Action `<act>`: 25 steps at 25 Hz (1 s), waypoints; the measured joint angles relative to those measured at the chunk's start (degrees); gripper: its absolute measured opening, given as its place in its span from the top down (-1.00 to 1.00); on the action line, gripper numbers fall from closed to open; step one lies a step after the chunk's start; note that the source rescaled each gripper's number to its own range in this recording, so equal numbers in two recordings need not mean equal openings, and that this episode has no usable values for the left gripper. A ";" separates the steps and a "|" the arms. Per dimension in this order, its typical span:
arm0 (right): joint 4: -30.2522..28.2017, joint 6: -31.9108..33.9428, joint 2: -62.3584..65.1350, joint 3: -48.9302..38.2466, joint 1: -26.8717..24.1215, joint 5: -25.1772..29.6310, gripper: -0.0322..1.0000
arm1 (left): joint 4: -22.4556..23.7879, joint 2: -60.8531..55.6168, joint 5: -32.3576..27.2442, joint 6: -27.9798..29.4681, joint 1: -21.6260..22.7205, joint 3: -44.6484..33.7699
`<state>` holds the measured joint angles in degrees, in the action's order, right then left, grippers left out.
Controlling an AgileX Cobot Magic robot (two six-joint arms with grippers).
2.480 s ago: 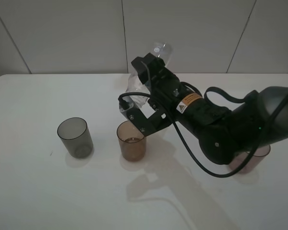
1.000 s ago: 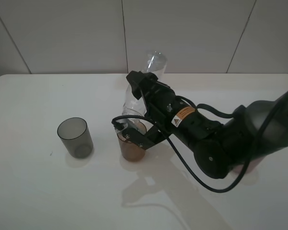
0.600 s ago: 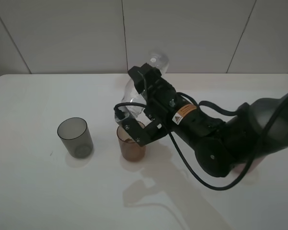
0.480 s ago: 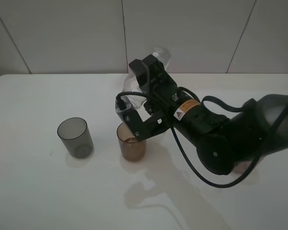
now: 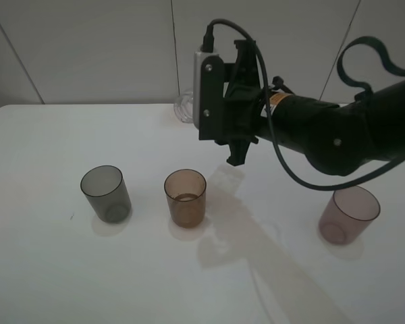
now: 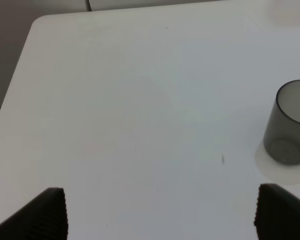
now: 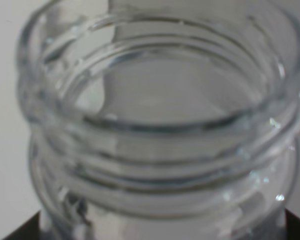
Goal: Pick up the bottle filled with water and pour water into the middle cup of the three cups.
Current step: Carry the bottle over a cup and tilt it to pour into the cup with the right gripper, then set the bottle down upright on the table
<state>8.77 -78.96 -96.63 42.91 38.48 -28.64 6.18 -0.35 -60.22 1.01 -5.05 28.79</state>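
The bottle [image 5: 187, 108] is mostly hidden behind the right gripper [image 5: 236, 145] in the high view; only a clear curved part shows just left of the wrist housing, above the far side of the table [image 5: 47, 270]. The right wrist view is filled by the threaded open neck [image 7: 155, 125], blurred at this range, and dark finger tips show only at its lower corners. The fingers are clamped on the bottle. No water level can be made out in it. The left gripper [image 6: 160, 212] is cut off, only two dark fingertips [image 6: 50, 210] showing, set wide apart with nothing between, over bare table near the grey cup [image 6: 290, 122]. The grey cup [image 5: 105, 193], the middle cup [image 5: 185, 197] and the purple cup [image 5: 349, 214] stand in a row, well apart; the amber one holds a shallow layer of liquid. Compared with half a second ago, the right arm has lifted up and back from the middle cup, and the bottle no longer tips over its rim.
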 joint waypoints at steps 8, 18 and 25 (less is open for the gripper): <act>-21.89 40.59 0.00 4.44 -8.19 5.90 0.88 | 0.00 0.00 0.00 0.00 0.00 0.00; -33.14 84.45 -6.09 4.92 -15.99 -8.02 0.88 | 0.00 0.00 0.00 0.00 0.00 0.00; -26.21 83.67 -16.84 5.02 -16.48 -16.51 0.88 | 0.00 0.00 0.00 0.00 0.00 0.00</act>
<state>-17.44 4.71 -113.47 47.93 22.00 -45.16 6.18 -0.35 -60.22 1.01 -5.05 28.79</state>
